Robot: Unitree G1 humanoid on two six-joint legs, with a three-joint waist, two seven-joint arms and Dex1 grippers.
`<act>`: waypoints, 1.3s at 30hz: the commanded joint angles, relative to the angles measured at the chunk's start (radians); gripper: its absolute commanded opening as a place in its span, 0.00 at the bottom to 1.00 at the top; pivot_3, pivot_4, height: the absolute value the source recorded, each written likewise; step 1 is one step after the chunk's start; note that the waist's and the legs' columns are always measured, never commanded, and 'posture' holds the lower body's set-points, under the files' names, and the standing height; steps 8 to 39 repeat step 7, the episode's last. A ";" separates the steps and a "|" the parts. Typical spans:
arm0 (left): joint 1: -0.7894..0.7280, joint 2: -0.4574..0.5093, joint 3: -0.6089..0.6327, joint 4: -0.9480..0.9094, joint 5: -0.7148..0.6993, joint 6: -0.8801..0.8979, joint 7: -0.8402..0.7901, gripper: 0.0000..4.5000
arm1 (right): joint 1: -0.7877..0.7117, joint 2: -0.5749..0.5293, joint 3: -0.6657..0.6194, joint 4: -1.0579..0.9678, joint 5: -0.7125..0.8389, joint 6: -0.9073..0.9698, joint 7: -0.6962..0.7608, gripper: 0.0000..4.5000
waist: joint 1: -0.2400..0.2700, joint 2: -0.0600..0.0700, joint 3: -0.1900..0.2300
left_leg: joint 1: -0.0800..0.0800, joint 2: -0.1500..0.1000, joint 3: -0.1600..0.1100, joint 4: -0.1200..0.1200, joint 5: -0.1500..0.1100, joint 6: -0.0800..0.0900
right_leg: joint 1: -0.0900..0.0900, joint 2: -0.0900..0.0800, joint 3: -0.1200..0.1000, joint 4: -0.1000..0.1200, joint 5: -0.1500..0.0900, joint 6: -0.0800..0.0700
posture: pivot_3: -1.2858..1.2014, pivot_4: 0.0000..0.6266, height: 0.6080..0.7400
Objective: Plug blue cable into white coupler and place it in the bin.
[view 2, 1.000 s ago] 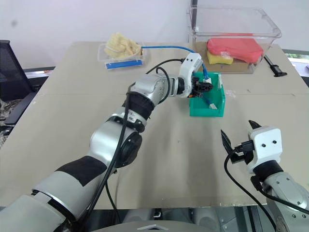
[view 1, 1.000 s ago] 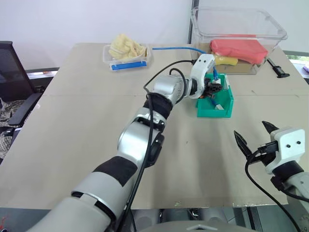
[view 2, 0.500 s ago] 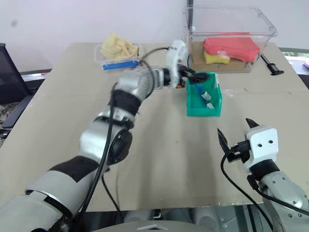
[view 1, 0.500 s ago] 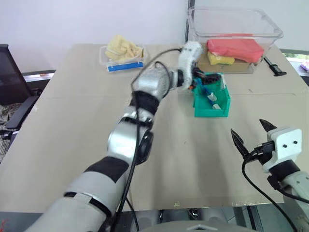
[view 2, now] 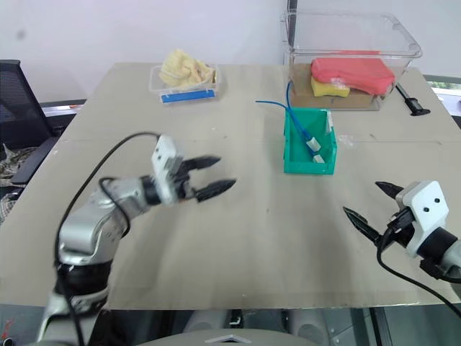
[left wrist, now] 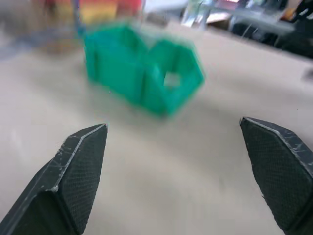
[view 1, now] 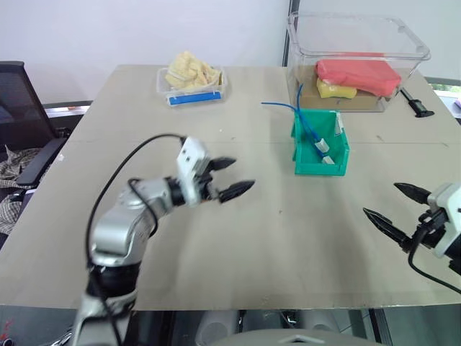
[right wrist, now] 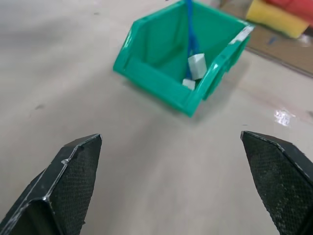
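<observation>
A: At the desk's far left corner area, what's there?

B: A small clear tray holding pale yellow crumpled stuff, a flat blue bar along its near edge. A black chair stands off the desk's left side.

A: And nearer, on the left?

B: Left tool hovers above bare desk, well apart from the bin, pointing toward the right. Fingers spread wide, nothing between them. Its wrist view gives the same: two black tips far apart, blurred green bin beyond.

A: Centre to right?

B: The bin, teal-green, sits on the desk in front of the large clear tub. The blue cable runs down into it; the far end loops out over the back rim and lies on the desk toward the left. The white coupler sits on the cable's end inside the bin, against the wall with the white label. Whether the plug is fully seated, cannot tell.

A: The tub?

B: A red pad and a yellow sponge inside it. A small black tool-like item lies on the desk just right of it.

A: Near right edge?

B: Right tool, low over the desk's near right, fingers wide apart, empty, aimed left toward the bin but well short of it.
</observation>
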 commanded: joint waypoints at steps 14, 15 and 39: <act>0.316 0.115 0.104 -0.110 -0.034 -0.141 -0.054 0.98 | 0.098 -0.057 -0.132 0.053 0.032 -0.056 0.130 1.00 | 0.003 0.000 0.000 | 0.000 0.000 -0.001 0.001 0.000 0.000 | 0.001 -0.002 -0.002 -0.001 0.000 0.000 | 0.52 0.24 1.00; 0.316 0.115 0.104 -0.110 -0.034 -0.141 -0.054 0.98 | 0.098 -0.057 -0.132 0.053 0.032 -0.056 0.130 1.00 | 0.003 0.000 0.000 | 0.000 0.000 -0.001 0.001 0.000 0.000 | 0.001 -0.002 -0.002 -0.001 0.000 0.000 | 0.52 0.24 1.00; 0.316 0.115 0.104 -0.110 -0.034 -0.141 -0.054 0.98 | 0.098 -0.057 -0.132 0.053 0.032 -0.056 0.130 1.00 | 0.003 0.000 0.000 | 0.000 0.000 -0.001 0.001 0.000 0.000 | 0.001 -0.002 -0.002 -0.001 0.000 0.000 | 0.52 0.24 1.00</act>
